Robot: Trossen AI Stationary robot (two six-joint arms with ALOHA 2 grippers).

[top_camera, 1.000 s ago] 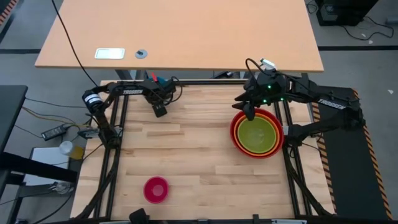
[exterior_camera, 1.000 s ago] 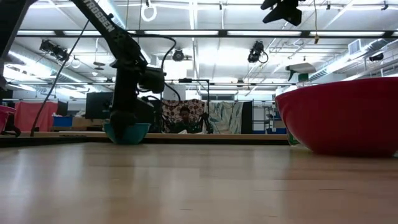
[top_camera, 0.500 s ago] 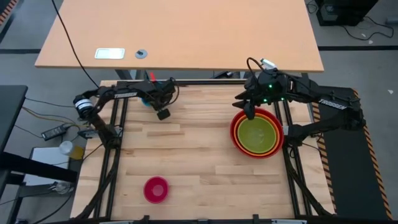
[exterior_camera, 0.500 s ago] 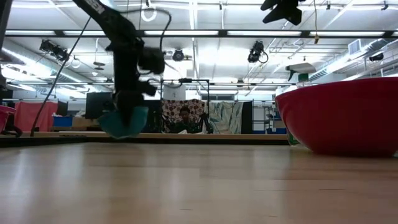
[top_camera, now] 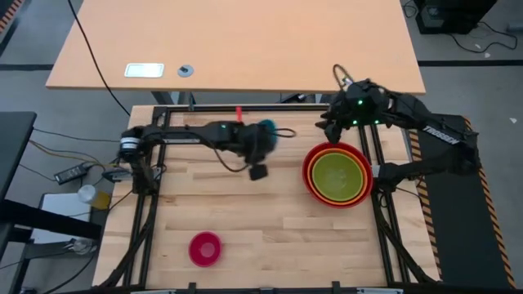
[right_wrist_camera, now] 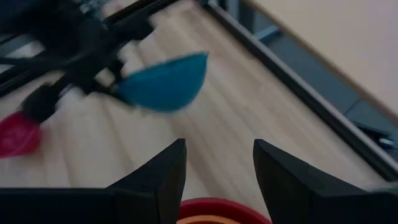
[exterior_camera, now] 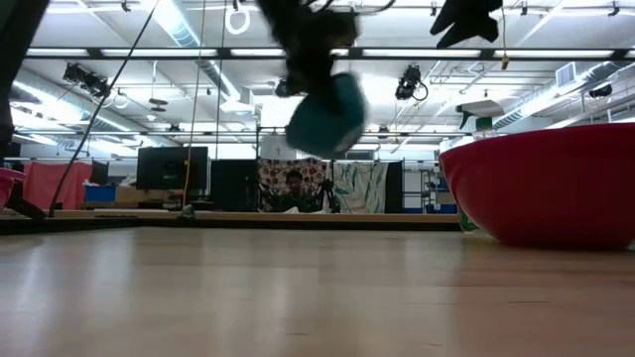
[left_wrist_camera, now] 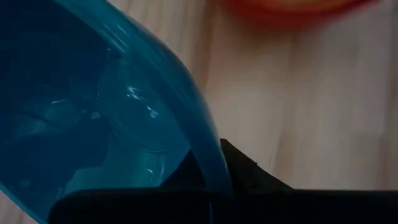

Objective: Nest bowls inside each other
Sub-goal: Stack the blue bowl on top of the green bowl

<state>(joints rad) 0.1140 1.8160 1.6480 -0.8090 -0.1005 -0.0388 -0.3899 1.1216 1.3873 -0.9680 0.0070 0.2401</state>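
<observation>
left gripper [top_camera: 260, 140] clamped on the blue bowl [top_camera: 265, 135] rim – low view shows it [exterior_camera: 327, 114] lifted clear of the worktop [top_camera: 245, 212]. right gripper [top_camera: 331, 122], fingers apart, holds nothing beside the red bowl [top_camera: 307, 167]; orange bowl [top_camera: 314, 180] and green bowl [top_camera: 339, 178] nested inside. pink bowl [top_camera: 204, 248] well apart – high view.

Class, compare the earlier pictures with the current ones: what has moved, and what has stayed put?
The left pincer shut on the blue bowl, lifted it and carried it rightward toward the stacked bowls. The right pincer drew back a little, open. The stack and the pink bowl stayed.
</observation>
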